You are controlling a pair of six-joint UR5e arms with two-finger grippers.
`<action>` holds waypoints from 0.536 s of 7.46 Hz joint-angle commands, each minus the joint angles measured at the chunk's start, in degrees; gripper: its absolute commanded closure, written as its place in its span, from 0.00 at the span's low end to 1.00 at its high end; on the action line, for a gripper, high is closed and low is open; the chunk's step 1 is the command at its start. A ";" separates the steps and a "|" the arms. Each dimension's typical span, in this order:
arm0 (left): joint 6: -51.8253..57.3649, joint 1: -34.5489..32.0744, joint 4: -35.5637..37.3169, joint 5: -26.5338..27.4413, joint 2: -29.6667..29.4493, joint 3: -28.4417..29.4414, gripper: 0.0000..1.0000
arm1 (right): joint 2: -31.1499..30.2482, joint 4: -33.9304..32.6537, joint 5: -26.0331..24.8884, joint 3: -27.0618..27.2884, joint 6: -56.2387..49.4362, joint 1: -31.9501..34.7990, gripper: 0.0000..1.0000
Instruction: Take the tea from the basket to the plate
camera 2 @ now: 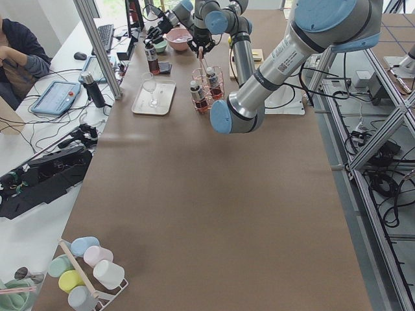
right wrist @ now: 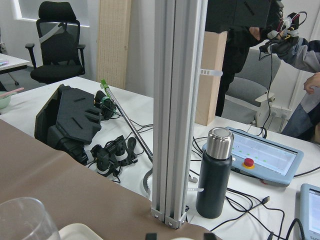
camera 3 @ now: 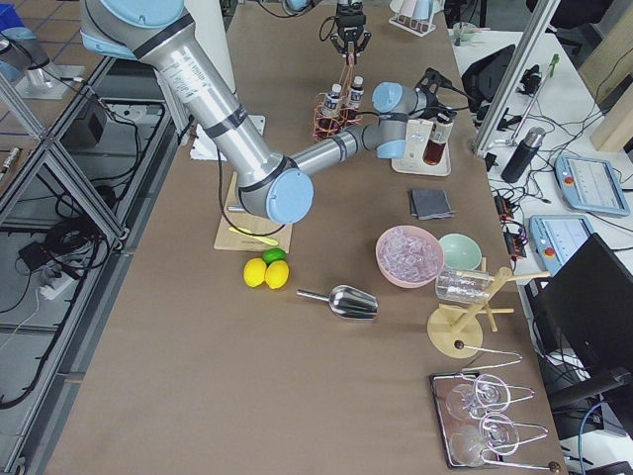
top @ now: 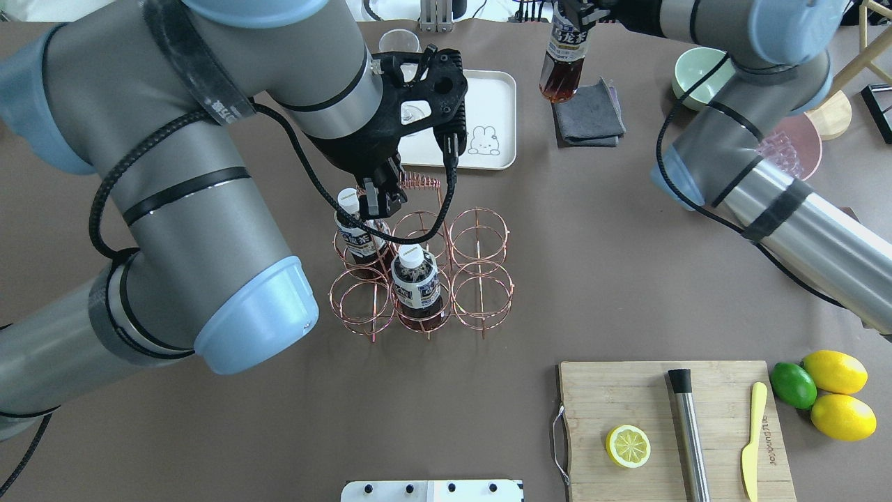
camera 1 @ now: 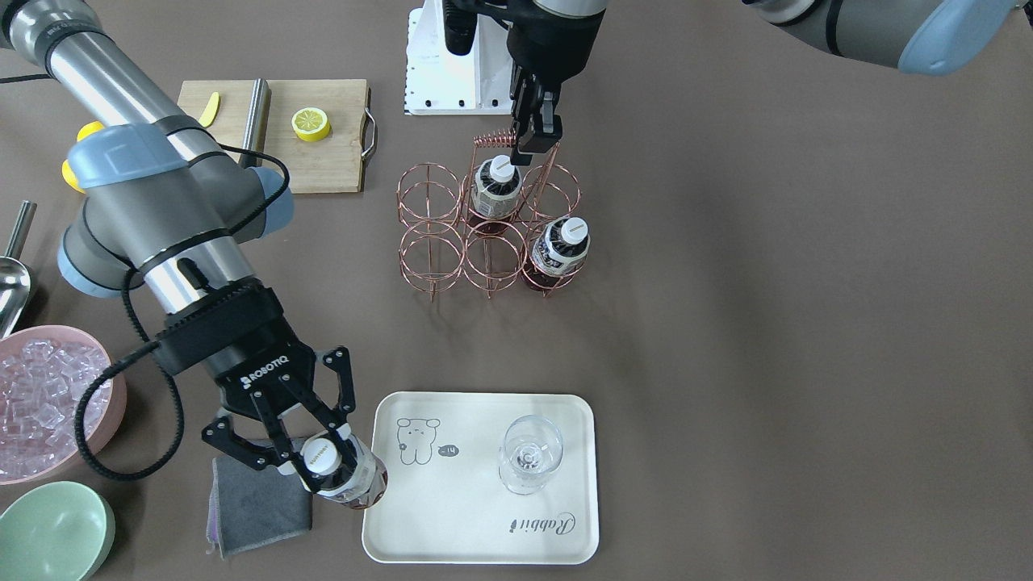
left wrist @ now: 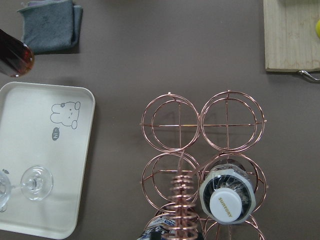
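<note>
While the right gripper hides its neck, clamped fingers hold the tea tilted over the plate edge. Two bottles stand in the basket, and the left gripper pinches its handle.

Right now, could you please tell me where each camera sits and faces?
Front-facing: across the table, steeply down on basket and plate; both arms.
Overhead: behind the shoulders, forward and down; both arms.
Exterior left: table's left end, along it; left arm nearest.
Exterior right: the opposite end; right arm nearest.
Left wrist: straight down on the basket; no arm.
Right wrist: outward at a metal post; no arm.
Shared: front-facing and overhead show right fingers gripping a tea.
</note>
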 commanded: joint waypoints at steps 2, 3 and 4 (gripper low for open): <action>0.33 -4.75 0.77 -0.48 0.33 -0.53 1.00 | 3.12 0.38 -9.66 -4.36 1.89 -6.07 1.00; 0.33 -7.90 1.73 -1.27 0.60 -0.62 1.00 | 3.20 0.38 -10.80 -4.97 1.89 -7.12 1.00; 0.41 -11.50 4.27 -5.28 0.60 -0.62 1.00 | 3.81 0.30 -12.64 -5.94 1.89 -8.70 1.00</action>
